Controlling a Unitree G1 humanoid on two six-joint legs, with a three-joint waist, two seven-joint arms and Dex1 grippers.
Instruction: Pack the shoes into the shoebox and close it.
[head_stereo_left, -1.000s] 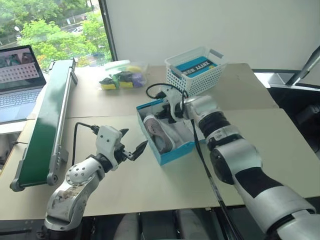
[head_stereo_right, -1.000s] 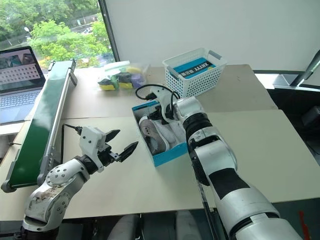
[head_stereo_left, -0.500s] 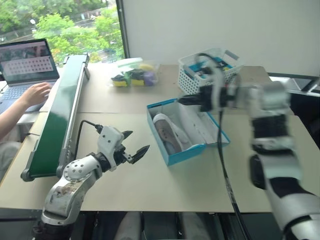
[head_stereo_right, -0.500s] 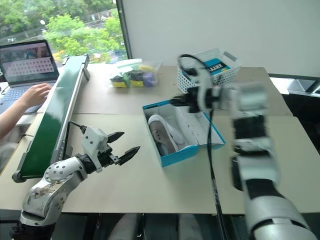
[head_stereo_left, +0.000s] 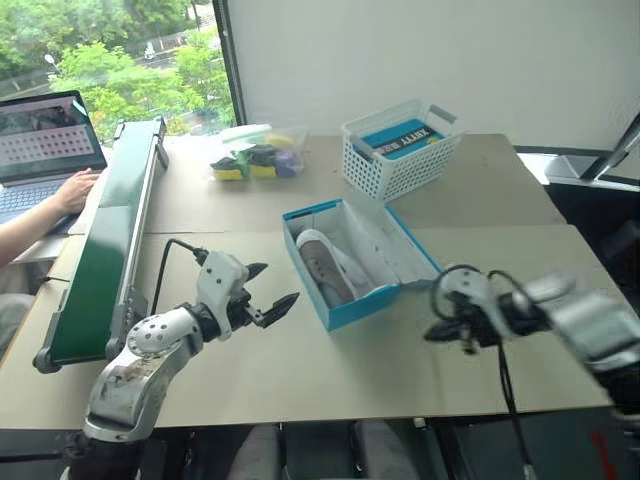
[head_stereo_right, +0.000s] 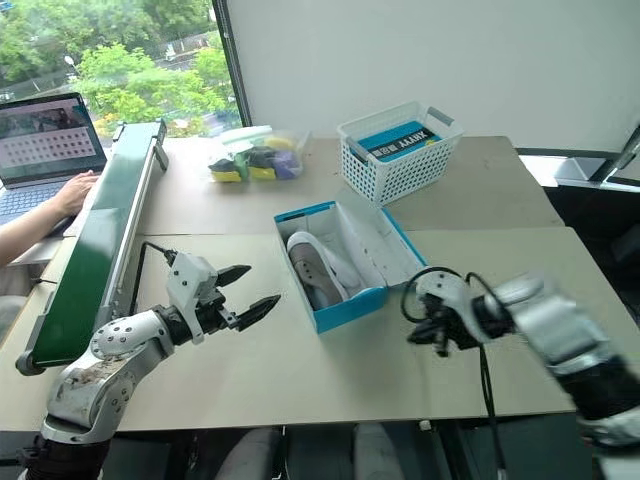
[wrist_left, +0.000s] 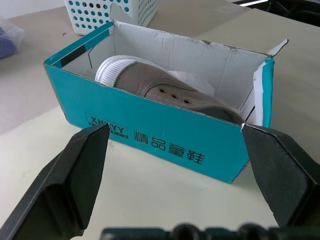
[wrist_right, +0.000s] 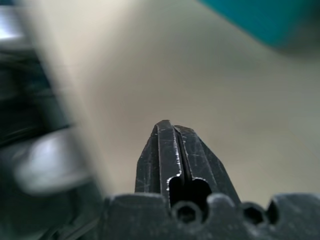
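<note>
The right gripper (head_stereo_right: 428, 330), fingers pressed together on nothing, has swung out of the shoebox (head_stereo_right: 340, 262) and now hangs low over the table (head_stereo_right: 300, 370), off the box's near right corner. A second ago it was reaching inside the box among the shoes. The box sits open mid-table, lid flap lying back on its right side, one grey-brown shoe (head_stereo_right: 312, 268) resting along its left half.

With that arm clear, the packing stage looks finished or nearly so, and closing the lid is probably what remains.

The left gripper (head_stereo_left: 268, 292) hovers to the box's left, fingers spread wide, aimed at the box's side wall without touching it; the left wrist view frames that wall between its two fingers.

The second shoe is hard to make out: pale shapes fill the box's right half, possibly a shoe or paper. The right arm is smeared by motion, and the right wrist view gives little beyond its shut fingertips (wrist_right: 172, 150), the table and a blurred teal corner.
</note>
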